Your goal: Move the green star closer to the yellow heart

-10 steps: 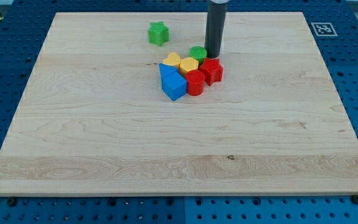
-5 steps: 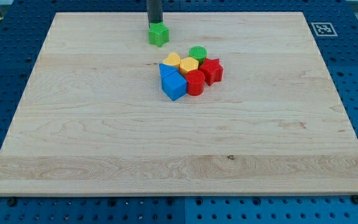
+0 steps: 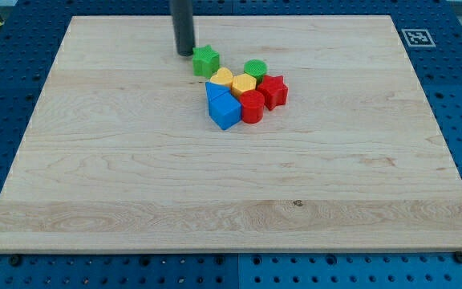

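The green star [image 3: 206,61] lies on the wooden board [image 3: 135,177], just above and left of the yellow heart [image 3: 222,78], very close to it or touching. My tip [image 3: 184,53] rests on the board just left of the star, a small gap apart. The yellow heart sits at the top left of a tight cluster of blocks.
The cluster holds a yellow hexagon-like block [image 3: 243,85], a green round block [image 3: 256,69], a red star [image 3: 273,90], a red round block [image 3: 252,105] and two blue blocks [image 3: 224,109]. A marker tag [image 3: 417,37] is beyond the board's top right corner.
My tip swept from beside the green round block to the star's top, then down to its left. The green star slid down toward the yellow heart.
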`<action>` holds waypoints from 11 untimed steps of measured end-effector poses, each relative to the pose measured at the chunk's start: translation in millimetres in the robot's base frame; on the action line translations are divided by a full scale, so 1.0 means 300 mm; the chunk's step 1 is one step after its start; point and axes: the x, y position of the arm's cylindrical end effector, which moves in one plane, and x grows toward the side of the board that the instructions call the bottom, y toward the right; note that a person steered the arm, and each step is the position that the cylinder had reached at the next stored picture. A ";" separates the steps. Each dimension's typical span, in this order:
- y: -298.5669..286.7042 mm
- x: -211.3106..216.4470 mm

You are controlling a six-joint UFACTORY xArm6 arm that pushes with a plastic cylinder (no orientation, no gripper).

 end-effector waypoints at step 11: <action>0.263 0.075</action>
